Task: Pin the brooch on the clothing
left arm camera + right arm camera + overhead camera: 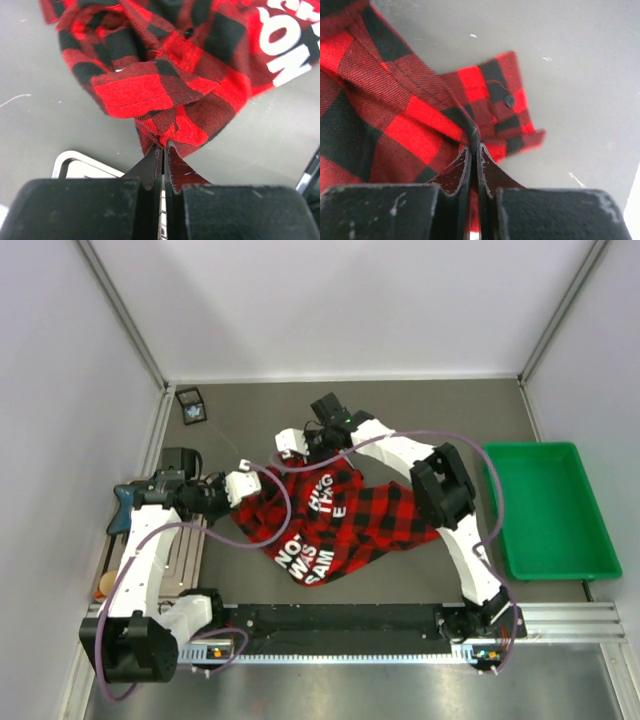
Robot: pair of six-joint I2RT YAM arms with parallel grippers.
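Note for you, operator: both arms are on the garment.

- Clothing: the red-and-black plaid button-up shirt with white block lettering (340, 515) lies crumpled in a heap in the middle of the grey table mat (430, 415), lettering facing up.
- Your left gripper (163, 147): the fingers are pressed together with only a thin fold of plaid between them. They pinch the shirt's left edge, and the cloth bunches up just beyond the tips.
- Your right gripper (474, 146): the fingers are likewise squeezed onto a hem of the shirt at its far side. A cuff with a small black button (509, 101) lies flat on the mat just past the tips.
- Brooch: you can see a tiny pale bluish-white speck (190, 413) inside a small dark square holder (198, 394) at the far left corner of the mat, well apart from the shirt and both grippers. It is too small to make out its shape.
- Also on the bench: a green plastic tray (550, 510) to the right of the shirt, and a dark blue object (120, 502) and a round orange-brown object (103, 585) off the left edge.
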